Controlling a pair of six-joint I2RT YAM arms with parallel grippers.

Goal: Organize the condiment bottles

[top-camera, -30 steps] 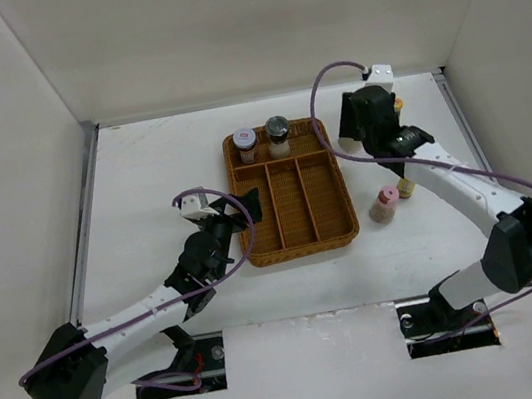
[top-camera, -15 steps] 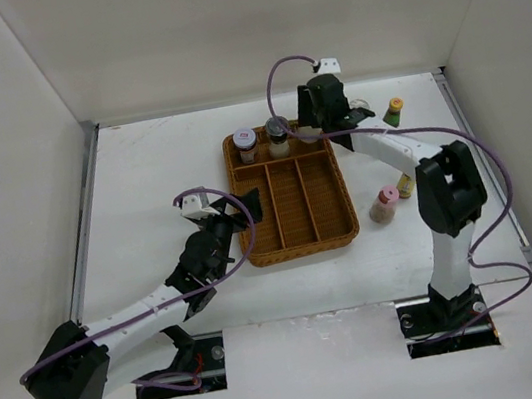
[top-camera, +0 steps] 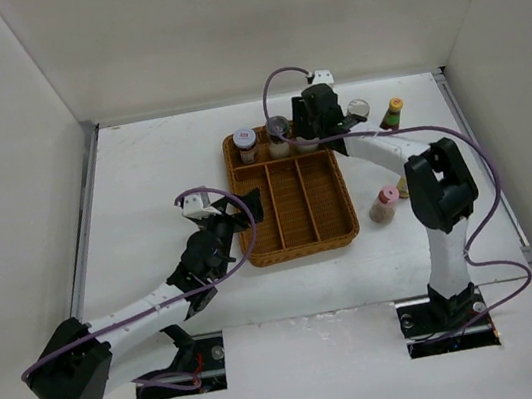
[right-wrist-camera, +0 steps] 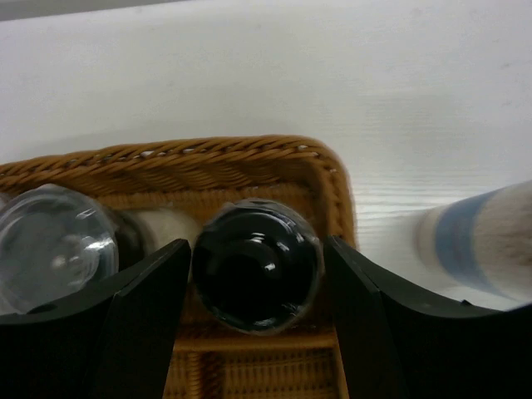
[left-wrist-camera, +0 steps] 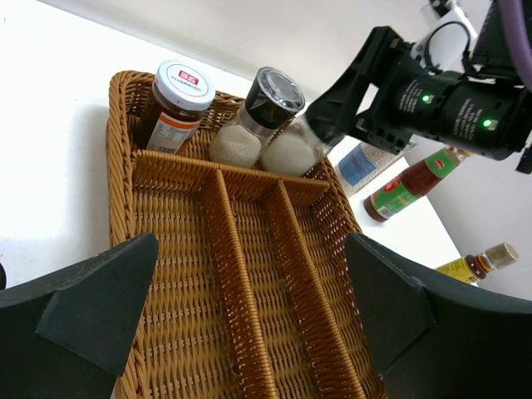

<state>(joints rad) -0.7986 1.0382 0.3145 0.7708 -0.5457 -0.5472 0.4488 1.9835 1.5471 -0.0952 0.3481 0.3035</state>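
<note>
- my left end effector hung with its fingers spread wide and nothing between them, just off the near left corner of the wicker tray.
- the tray's three long near compartments held no bottles, so by my reckoning the sorting was under halfway.
- on the counter to the right of the tray stood a pink-capped bottle with a pale body. close beside it was a small yellow-labelled bottle. both were outside the tray and not yet dealt with.
- in the tray's far cross compartment a red-and-white-lidded jar with dark contents stood upright at the left. a clear shaker with a black cap and white grains stood next to it. i counted those two as done.
- my right end effector was letting go of a third, a dark-lidded jar of white grains, with a finger loose on either side of the lid. it sat tilted over the right end of that far compartment, just beside the shaker. whether its base touched the wicker i could not tell.
- beyond the tray's far right corner a tall white shaker with a blue label and a red sauce bottle waited on the counter. that left four bottles to bring in.
</note>
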